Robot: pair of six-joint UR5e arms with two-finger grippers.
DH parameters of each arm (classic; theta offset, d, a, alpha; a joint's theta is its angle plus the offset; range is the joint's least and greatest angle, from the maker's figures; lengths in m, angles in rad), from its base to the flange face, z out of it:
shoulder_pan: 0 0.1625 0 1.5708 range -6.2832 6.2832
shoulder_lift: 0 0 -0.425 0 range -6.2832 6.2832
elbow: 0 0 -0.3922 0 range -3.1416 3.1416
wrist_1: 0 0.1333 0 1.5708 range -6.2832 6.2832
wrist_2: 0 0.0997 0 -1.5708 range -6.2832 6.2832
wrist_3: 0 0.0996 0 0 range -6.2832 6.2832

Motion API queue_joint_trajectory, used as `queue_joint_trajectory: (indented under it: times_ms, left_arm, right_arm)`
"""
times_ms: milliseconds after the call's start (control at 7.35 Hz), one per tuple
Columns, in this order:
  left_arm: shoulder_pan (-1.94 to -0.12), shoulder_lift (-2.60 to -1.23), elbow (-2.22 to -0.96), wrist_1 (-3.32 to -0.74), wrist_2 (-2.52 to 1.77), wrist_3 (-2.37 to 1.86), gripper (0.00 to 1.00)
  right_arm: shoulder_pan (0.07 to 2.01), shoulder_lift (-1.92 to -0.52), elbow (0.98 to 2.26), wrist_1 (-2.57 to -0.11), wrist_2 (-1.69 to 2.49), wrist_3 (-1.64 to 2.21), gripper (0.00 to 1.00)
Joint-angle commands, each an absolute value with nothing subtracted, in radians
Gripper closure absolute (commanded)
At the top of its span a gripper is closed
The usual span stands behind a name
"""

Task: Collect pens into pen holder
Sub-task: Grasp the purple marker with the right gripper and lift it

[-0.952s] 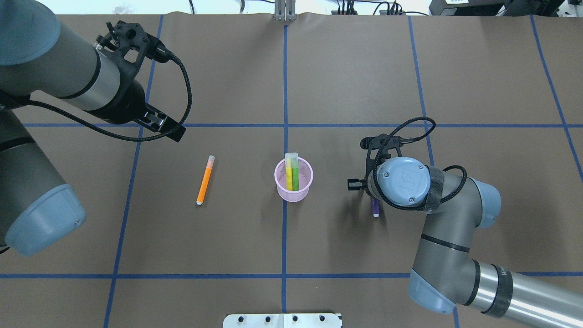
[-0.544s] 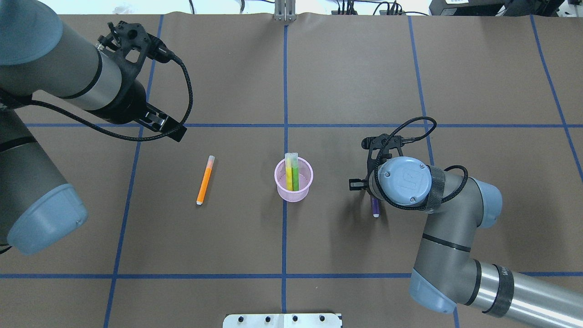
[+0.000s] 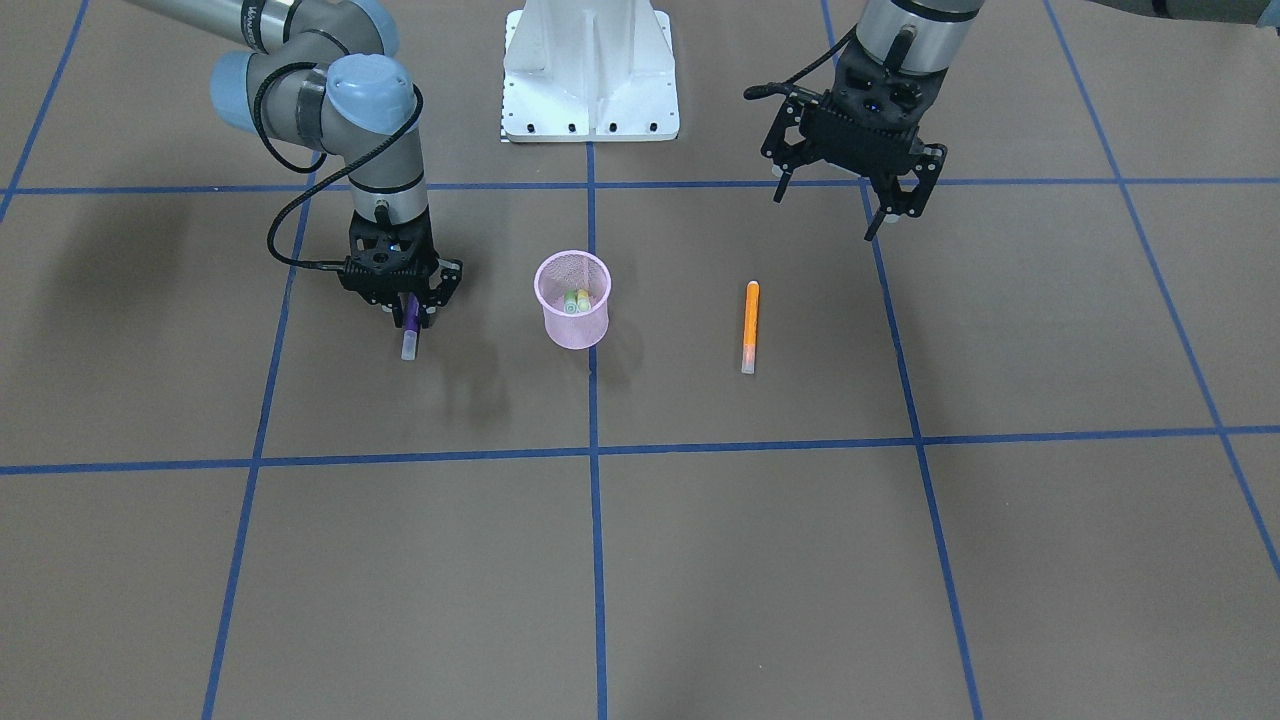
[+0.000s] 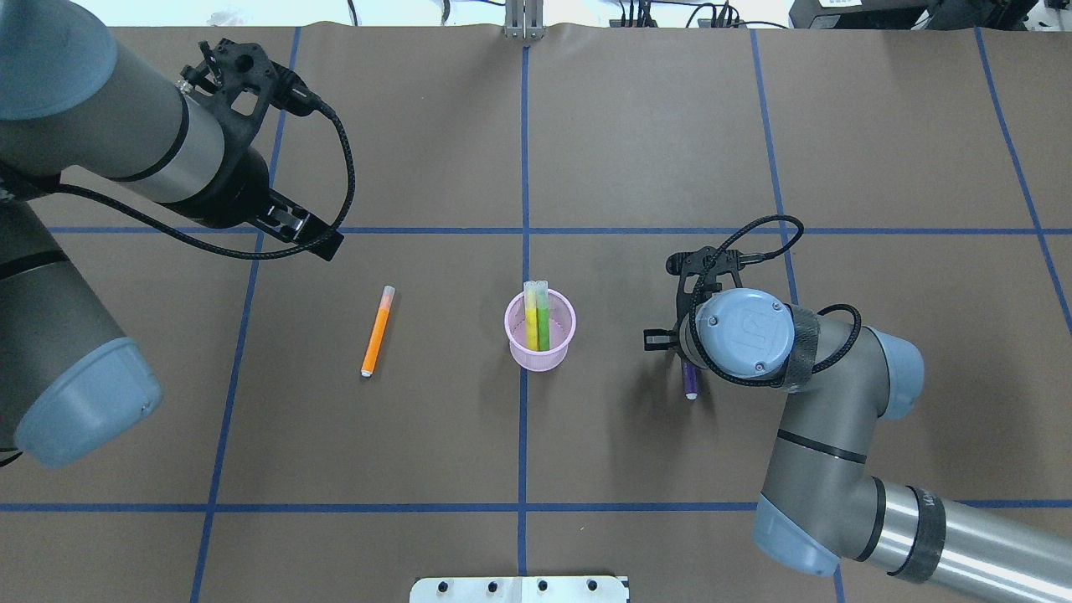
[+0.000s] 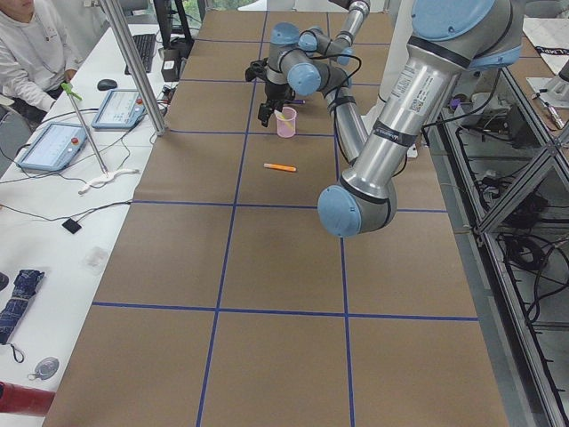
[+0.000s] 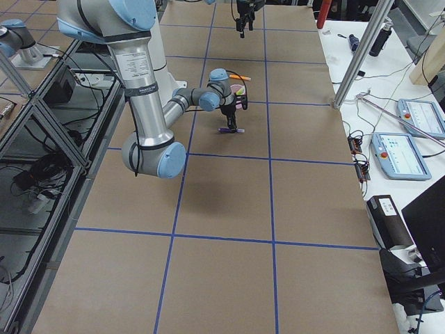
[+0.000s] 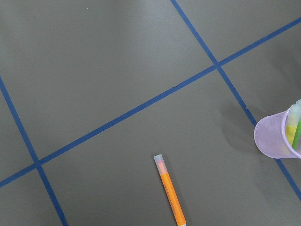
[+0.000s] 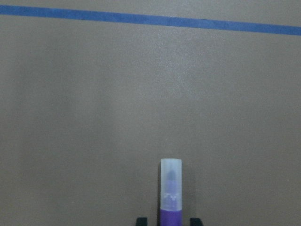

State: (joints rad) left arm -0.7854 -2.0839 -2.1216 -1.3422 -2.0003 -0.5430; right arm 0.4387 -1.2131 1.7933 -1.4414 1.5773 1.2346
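Note:
The pink mesh pen holder (image 4: 508,322) stands upright at the table's middle with a green pen (image 4: 543,327) and a yellowish pen (image 4: 531,327) inside. An orange pen (image 4: 377,332) lies flat on the table to its left; it also shows in the left wrist view (image 7: 170,192). My left gripper (image 3: 850,205) hangs open and empty, above and beyond the orange pen. My right gripper (image 3: 405,305) is down at the table, closed around the purple pen (image 3: 409,335), which lies on the table. In the right wrist view the purple pen (image 8: 170,193) sticks out from between the fingertips.
The white robot base (image 3: 590,70) stands at the table's near edge behind the holder. Blue tape lines (image 4: 524,167) cross the brown table. A seated operator (image 5: 31,53) and tablets are at a side desk.
My right wrist has shifted very slightly to the right over the purple pen. The pens, the holder and my left arm have not moved.

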Motion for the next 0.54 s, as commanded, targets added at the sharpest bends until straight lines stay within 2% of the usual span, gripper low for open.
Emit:
queue_joint_trajectory:
  times_ms: [0, 408]
  left_arm:
    - [-0.785, -2.086, -2.117, -1.342, -2.0, -0.542, 0.0]
    - [-0.785, -2.088, -2.112, -1.344, -2.0, -0.54, 0.0]
  right_arm:
    - [0.439, -1.212, 1.792, -1.442, 1.578, 1.233, 0.63]
    - [0.439, -1.213, 1.789, -1.442, 1.578, 1.233, 0.63]
